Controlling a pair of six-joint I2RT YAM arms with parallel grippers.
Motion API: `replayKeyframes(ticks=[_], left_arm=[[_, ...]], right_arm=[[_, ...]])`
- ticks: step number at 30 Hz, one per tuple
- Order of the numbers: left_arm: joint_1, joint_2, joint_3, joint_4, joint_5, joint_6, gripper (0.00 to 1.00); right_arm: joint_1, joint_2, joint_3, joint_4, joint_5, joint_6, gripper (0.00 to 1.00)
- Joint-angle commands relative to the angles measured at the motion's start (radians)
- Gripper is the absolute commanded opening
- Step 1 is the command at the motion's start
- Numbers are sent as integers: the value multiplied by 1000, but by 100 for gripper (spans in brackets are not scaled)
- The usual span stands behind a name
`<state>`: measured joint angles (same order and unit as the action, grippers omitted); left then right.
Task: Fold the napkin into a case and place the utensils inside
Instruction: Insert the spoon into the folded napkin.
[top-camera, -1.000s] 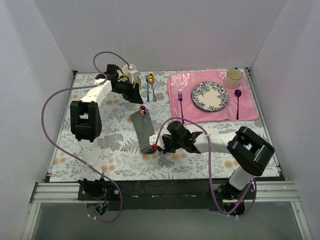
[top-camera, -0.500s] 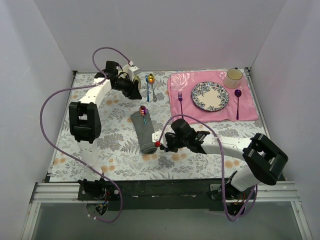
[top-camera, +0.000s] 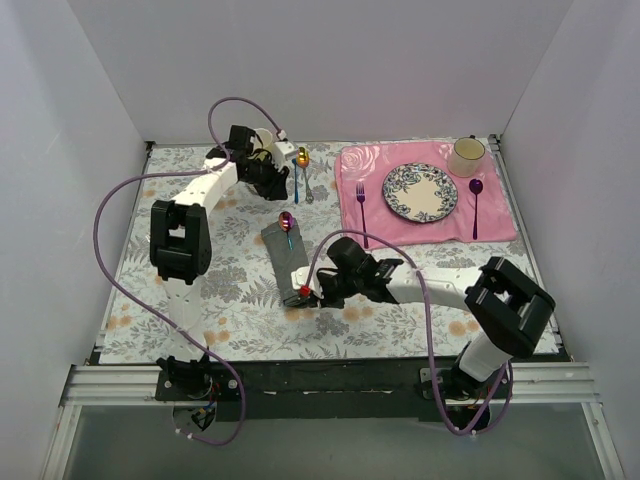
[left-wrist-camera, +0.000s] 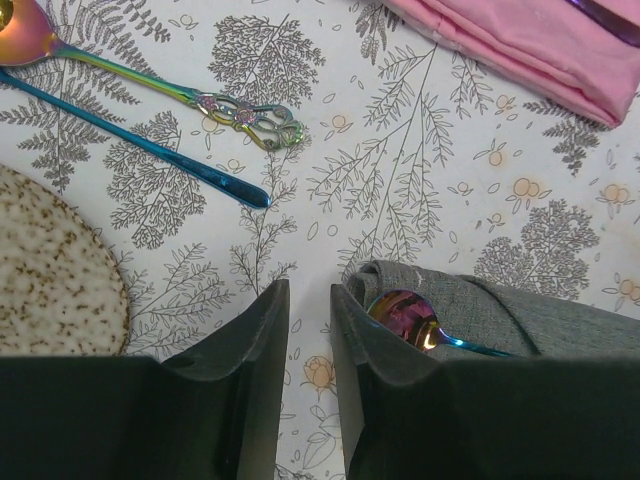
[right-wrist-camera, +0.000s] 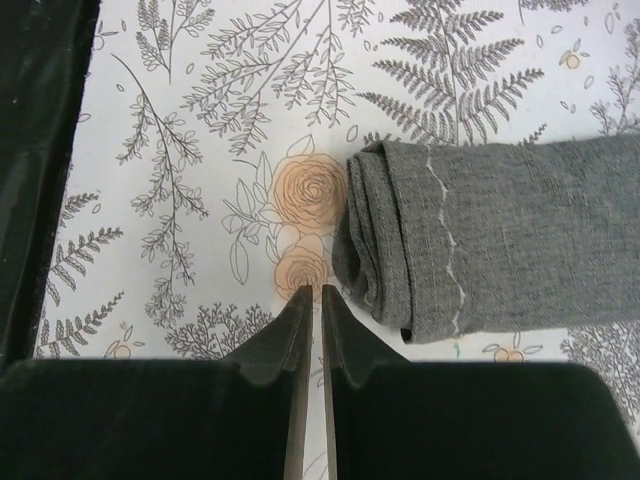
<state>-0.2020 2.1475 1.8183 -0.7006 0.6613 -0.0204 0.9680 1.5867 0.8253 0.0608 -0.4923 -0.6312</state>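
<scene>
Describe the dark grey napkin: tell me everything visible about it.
The napkin is plain dark grey woven cloth with a pale wavy stitch line, folded into a long narrow bundle with rolled layers at its near end. It lies flat, slanted, on the floral tablecloth. A spoon with a gold-purple bowl pokes from its far end. The right gripper, jaws nearly together, sits beside its near end.

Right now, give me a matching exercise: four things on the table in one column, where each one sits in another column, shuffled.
1 napkin
2 plate
3 cup
4 gold-bowled spoon

A middle of the pink placemat
B far right corner of the placemat
C floral tablecloth, left of the placemat
D folded, a shiny spoon bowl poking out

Pairs: 1-D, 2-A, 3-B, 4-C.
</scene>
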Motion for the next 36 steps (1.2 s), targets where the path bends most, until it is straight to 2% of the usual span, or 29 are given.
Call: replayKeyframes(ticks=[1,7,19,36], left_arm=[[-16,-35,-36,39,-83,92,22],[-23,-28,-56,43,-115,122,22],[-46,-72,-125,35,-121,163,21],[-82,-155,-231,41,-160,204,20]], right_arm=[[24,22,46,-3,-45,-9,15],[41,36,41,-10,-58,-28,15],[47,107,41,27,18,-32,14],[47,118,48,51,38,-12,14]])
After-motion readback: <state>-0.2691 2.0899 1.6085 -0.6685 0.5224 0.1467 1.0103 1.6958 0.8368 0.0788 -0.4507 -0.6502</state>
